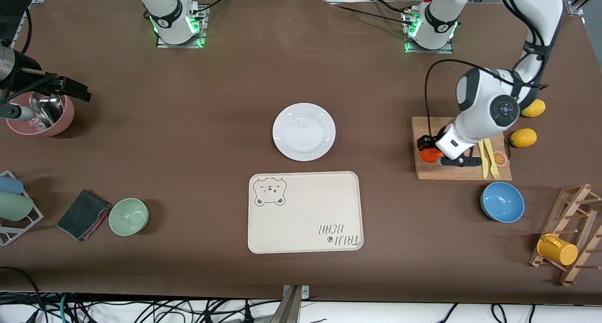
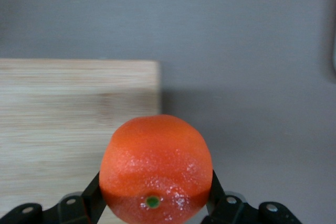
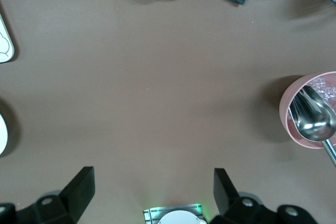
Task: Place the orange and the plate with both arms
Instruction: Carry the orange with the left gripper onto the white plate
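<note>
Orange [image 2: 156, 169] gripped betw left tool [image 2: 156, 203] fingers, over board [image 2: 63, 119].

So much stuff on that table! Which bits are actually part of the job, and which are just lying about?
In the job: orange, gripped by the left gripper at the wooden board; white plate; right gripper, waiting open.
Lying about: bear tray, lemons, bowls, yellow cup.

A robotics lab staged as a kitchen; two arms bolted on green-lit bases [image 1: 178, 27] to a brown-covered table [image 1: 197, 125]; loose cables [image 1: 141, 309] below its edge; scattered tableware, including a bear-print tray [image 1: 305, 212].
</note>
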Tool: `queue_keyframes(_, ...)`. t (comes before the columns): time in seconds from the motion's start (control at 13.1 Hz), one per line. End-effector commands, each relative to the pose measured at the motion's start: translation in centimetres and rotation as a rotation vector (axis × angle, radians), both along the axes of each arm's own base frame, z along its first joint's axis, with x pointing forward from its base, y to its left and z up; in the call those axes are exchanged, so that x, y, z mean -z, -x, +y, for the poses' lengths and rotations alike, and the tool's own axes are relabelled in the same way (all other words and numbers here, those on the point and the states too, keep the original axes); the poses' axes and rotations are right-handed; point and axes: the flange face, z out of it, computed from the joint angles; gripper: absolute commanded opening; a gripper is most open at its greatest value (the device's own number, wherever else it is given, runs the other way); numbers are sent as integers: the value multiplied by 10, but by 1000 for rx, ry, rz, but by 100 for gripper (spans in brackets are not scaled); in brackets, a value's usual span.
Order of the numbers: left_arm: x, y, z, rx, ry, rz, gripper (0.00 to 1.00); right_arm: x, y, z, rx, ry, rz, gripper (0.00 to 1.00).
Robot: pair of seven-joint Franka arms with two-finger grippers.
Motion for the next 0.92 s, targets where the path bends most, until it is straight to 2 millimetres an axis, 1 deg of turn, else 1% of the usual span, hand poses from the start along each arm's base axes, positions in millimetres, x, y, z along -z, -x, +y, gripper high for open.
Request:
queue_keyframes(0.0, -8, 16, -57, 9, 64, 9, 0, -6, 1, 3, 11, -9, -6, 100)
queue_keyframes(0.08, -16, 18, -86, -25, 97, 10, 0, -6, 1, 3, 11, -9, -6, 100)
queue_keyframes(0.31, -25, 45, -177, -91, 102, 38, 0, -6, 1, 4, 8, -9, -6, 100)
queue_keyframes(0.38, -23, 55, -201, -114, 100, 55, 0, -6, 1, 4, 8, -9, -6, 100)
queue_keyframes(0.46, -25, 67, -232, -118, 105, 64, 0, -6, 1, 4, 8, -9, -6, 100)
queue_keyframes(0.53, -21, 73, -265, -126, 112, 79, 0, -6, 1, 4, 8, -9, -6, 100)
queue_keyframes(0.61, -18, 85, -304, -147, 116, 97, 0, -6, 1, 4, 8, -9, -6, 100)
queue_keyframes(0.69, -10, 100, -339, -207, 103, 123, 0, -6, 1, 4, 8, -9, -6, 100)
queue_keyframes(0.76, -7, 113, -367, -218, 96, 130, 0, -5, 1, 4, 8, -9, -3, 100)
queue_keyframes(0.84, 3, 118, -380, -221, 88, 139, 0, -6, 1, 4, 8, -9, -6, 100)
